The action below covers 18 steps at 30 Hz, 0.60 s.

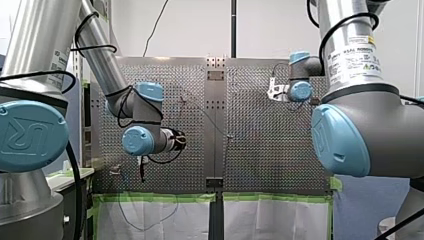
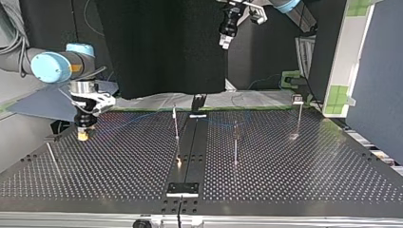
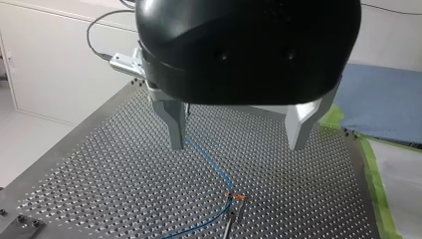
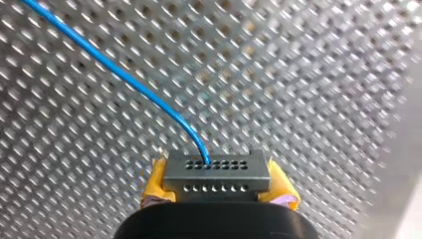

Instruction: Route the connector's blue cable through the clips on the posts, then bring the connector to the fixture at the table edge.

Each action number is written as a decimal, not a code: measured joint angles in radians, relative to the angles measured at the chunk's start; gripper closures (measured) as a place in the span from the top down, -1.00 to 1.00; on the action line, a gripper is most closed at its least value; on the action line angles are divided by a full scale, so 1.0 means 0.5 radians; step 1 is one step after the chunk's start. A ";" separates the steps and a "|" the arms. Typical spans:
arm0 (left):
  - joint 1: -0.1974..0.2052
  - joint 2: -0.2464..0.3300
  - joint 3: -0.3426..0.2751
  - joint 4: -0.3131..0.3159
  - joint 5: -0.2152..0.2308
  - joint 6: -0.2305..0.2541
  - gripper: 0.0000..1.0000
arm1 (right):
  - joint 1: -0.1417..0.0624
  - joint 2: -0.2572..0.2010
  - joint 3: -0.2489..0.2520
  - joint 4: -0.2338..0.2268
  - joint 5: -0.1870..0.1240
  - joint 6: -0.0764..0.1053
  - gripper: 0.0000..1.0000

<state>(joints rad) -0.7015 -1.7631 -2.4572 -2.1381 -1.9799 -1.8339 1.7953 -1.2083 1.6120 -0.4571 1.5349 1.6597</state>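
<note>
Front view: both arms reach over the perforated table [image 1: 270, 150].
Top view: my right gripper [image 2: 83, 135] sits low; my left gripper [image 2: 226, 42] hangs high above the posts [image 2: 235, 145].
Left wrist view: metal fingers [image 3: 175, 129] spread, empty; blue cable [image 3: 211, 162] passes beneath to a clip [image 3: 235, 197].
Right wrist view: yellow pads [image 4: 157, 181] grip the connector [image 4: 216, 174].
Risk: pulling tight could tug the cable from the clip.

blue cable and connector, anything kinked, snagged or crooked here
Nothing stands out. The connector sits square in my right arm's jaws; the blue cable leaves it in a smooth curve, unkinked. In the left wrist view the cable turns at the clip on a post, ahead of my left arm's open jaws.
</note>
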 joint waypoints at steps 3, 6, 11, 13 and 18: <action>0.001 0.000 -0.001 0.001 0.001 0.001 1.00 | -0.028 -0.048 -0.005 0.051 0.051 -0.027 -1.00; 0.003 0.000 0.000 0.002 0.001 0.002 1.00 | -0.054 -0.069 -0.006 0.101 0.101 -0.053 -1.00; 0.005 0.000 0.000 0.002 0.005 0.002 1.00 | -0.095 -0.075 -0.007 0.161 0.162 -0.073 -1.00; 0.006 0.000 0.000 0.002 0.006 0.001 1.00 | -0.113 -0.074 -0.007 0.174 0.172 -0.075 -1.00; 0.008 0.000 0.000 0.002 0.007 -0.001 1.00 | -0.158 -0.067 -0.007 0.185 0.179 -0.079 -1.00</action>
<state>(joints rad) -0.6975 -1.7632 -2.4574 -2.1370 -1.9765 -1.8343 1.7162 -1.2419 1.6085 -0.3645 1.6242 1.6199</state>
